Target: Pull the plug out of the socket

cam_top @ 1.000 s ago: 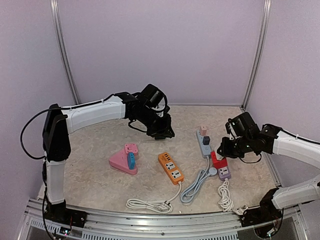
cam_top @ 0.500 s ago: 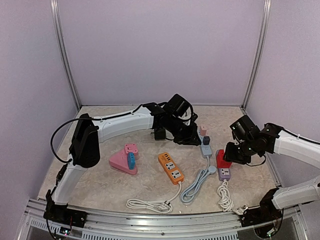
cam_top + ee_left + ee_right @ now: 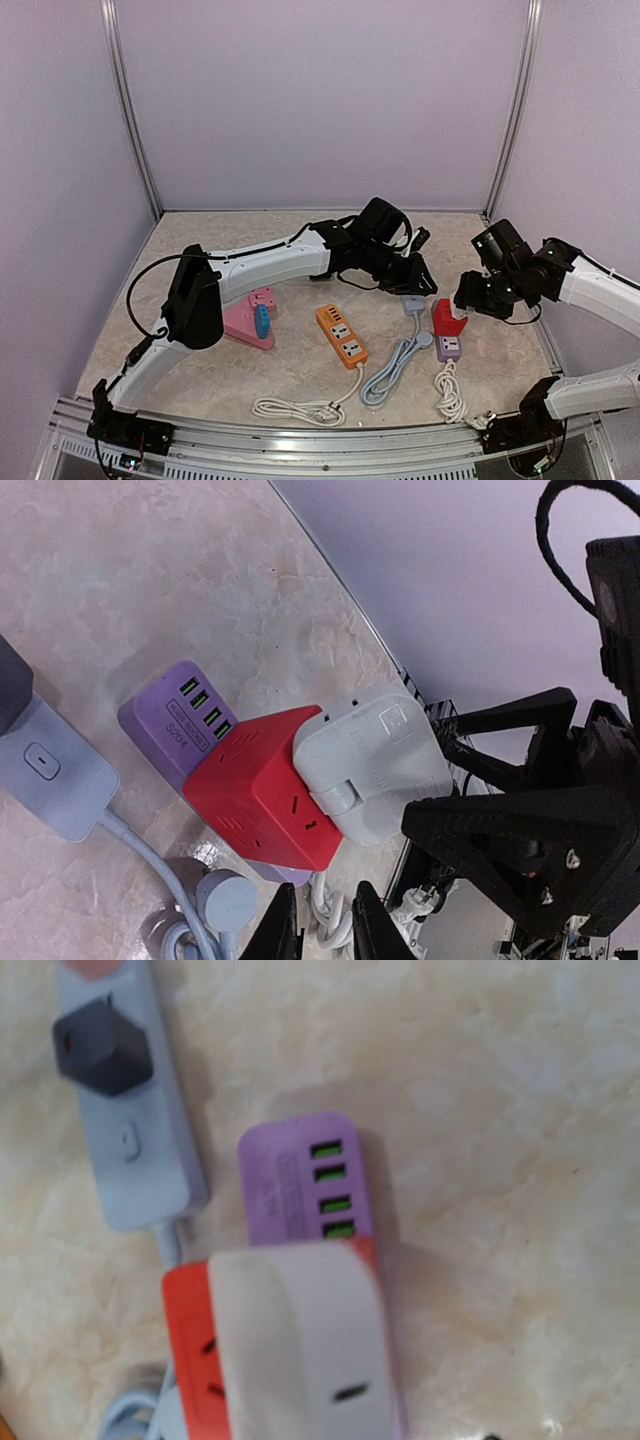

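A white plug (image 3: 370, 760) is seen seated in one face of a red cube socket (image 3: 255, 800), which rests on the end of a purple power strip (image 3: 175, 720) at the right side of the marbled table (image 3: 200, 370). Four green USB ports are shown on the purple strip. A short line of print lies beside them, too small to be read. A faint moulded mark on the white plug cannot be read either.

The right gripper (image 3: 466, 300) is held just right of the red cube. Its black fingers (image 3: 520, 830) are spread apart around the far side of the white plug; contact cannot be made out.

The left arm is stretched across the table, and the left gripper (image 3: 325, 932) is poised over a grey power strip (image 3: 50, 770). Its fingertips are slightly parted and nothing is held between them. A dark plug (image 3: 100, 1045) is seated in the grey strip.

An orange power strip (image 3: 341, 335) and a pink triangular socket (image 3: 240, 322) bearing a blue plug (image 3: 262, 320) are placed further left.
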Controlling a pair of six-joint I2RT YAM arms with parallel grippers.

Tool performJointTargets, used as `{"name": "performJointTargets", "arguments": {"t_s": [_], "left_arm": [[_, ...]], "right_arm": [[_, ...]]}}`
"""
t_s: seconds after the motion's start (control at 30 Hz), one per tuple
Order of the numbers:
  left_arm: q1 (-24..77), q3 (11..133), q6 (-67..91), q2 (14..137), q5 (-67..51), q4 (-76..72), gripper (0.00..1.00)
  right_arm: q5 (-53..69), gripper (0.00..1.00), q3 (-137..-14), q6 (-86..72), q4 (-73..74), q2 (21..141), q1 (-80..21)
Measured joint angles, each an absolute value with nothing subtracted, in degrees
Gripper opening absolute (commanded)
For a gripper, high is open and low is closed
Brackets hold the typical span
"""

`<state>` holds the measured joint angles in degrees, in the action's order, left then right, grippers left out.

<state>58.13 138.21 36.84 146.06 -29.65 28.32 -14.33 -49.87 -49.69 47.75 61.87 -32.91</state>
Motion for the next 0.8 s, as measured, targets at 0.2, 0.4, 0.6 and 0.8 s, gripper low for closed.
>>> {"name": "performJointTargets", "arguments": {"t_s": [0.2,0.4,0.6,0.8], "left_arm": [[59.0,140.0,36.8,149.4,-32.4,26.4,0.18],[59.5,141.5,36.5,151.7,-34.2,25.9,0.18],[59.7,143.9,35.7,153.1,-34.5,24.9,0.17],[60.1,146.1,35.5,154.2,-34.1,24.0,0.11]], "right_arm": [[-13.2,0.51,-48.0,-50.3,44.7,59.7,-29.6],[-8.9,0.38,-45.1,-50.2,41.2,59.4,-27.0],[-5.0,0.1,-43.4,-49.5,39.1,58.0,-25.2],[-1.2,0.0,-42.6,-49.4,36.2,56.5,-24.8]]}}
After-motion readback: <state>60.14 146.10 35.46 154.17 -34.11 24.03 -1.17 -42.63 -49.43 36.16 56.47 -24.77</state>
